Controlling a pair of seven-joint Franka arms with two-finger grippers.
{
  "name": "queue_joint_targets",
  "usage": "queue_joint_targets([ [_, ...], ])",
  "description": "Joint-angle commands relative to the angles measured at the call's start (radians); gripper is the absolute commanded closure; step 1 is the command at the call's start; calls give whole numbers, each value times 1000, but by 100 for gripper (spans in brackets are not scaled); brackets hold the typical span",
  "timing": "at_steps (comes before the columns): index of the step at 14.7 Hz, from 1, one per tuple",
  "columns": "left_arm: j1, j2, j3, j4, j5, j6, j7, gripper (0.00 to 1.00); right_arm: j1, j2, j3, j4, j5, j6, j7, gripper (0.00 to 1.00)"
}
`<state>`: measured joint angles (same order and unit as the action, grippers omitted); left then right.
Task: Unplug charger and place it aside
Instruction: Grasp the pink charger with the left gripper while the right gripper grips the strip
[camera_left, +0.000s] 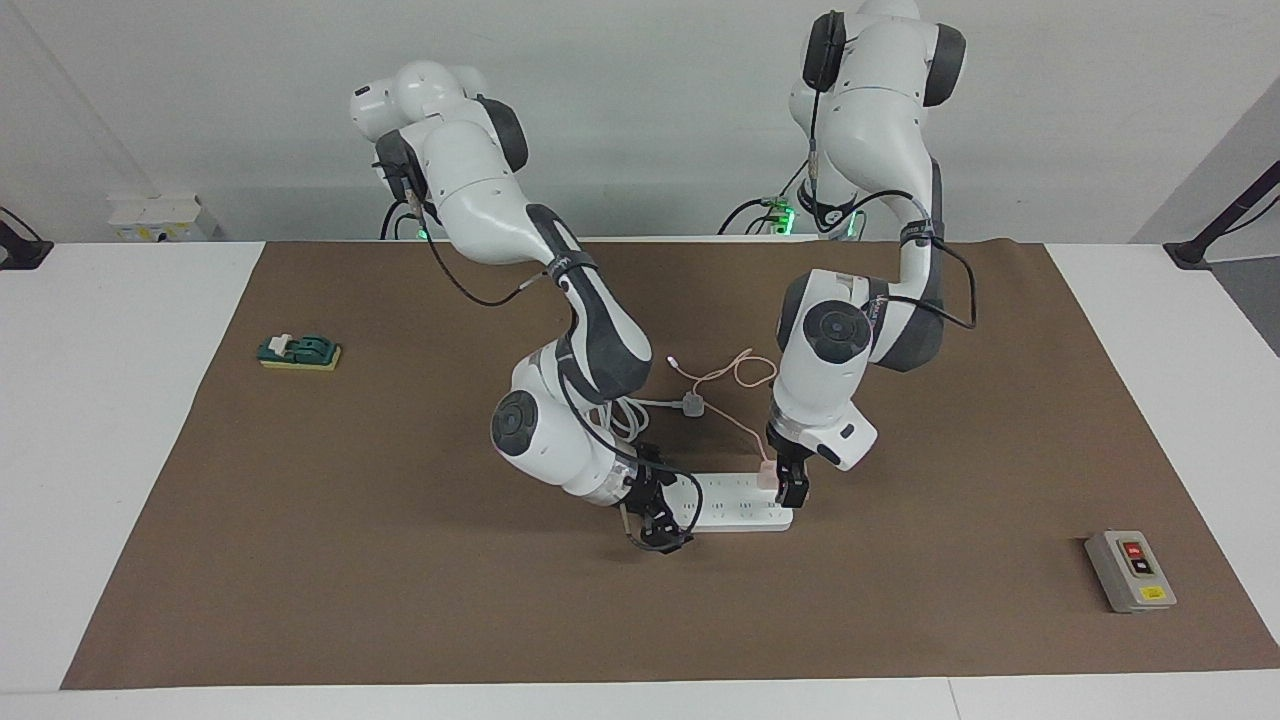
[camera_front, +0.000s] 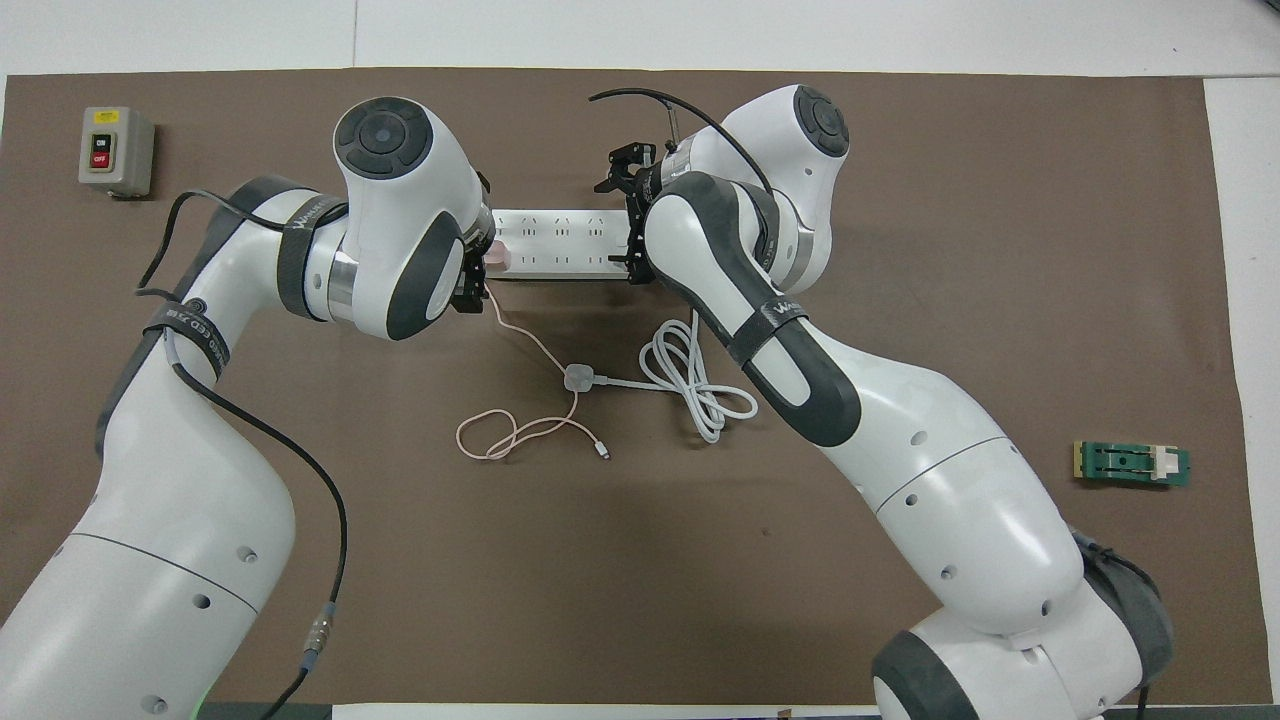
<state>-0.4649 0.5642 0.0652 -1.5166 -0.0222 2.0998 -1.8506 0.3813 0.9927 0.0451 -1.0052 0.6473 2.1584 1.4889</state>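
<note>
My left gripper (camera_left: 783, 478) is open at the pink charger (camera_left: 765, 473); my right gripper (camera_left: 662, 520) clamps the power strip (camera_left: 735, 508), steadying it for the pull.

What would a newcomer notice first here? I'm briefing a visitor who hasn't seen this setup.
Both arms meet at the white power strip mid-table: the left tool is at the pink charger plugged into one end, and the right tool is at the other end. Nearer the robots, the white plug lies unplugged beside its looped cord.

Pale pink charger (camera_left: 765, 475) plugged upright in power strip (camera_left: 735, 500), cable trailing toward robots.
</note>
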Motion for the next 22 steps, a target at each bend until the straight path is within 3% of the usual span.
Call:
queue_joint_targets([
  [1,-15,-41,13,-57,8,37,-18,0,-10,52,7,36,9,17,-25,0],
  [3,-17,-41,15,-57,10,43,-18,32,-12,52,7,24,15,21,-26,0],
  [5,-18,-43,15,-66,10,48,-18,99,-48,50,41,42,49,-92,-16,0],
  [9,-17,-43,15,-63,10,48,-18,100,-68,44,48,95,54,-193,10,0],
  [12,-17,-43,15,-62,10,48,-18,100,-62,44,52,97,60,-187,10,0],
  [22,-17,-43,15,-60,11,40,-18,100,-50,81,53,91,54,-49,-81,0],
])
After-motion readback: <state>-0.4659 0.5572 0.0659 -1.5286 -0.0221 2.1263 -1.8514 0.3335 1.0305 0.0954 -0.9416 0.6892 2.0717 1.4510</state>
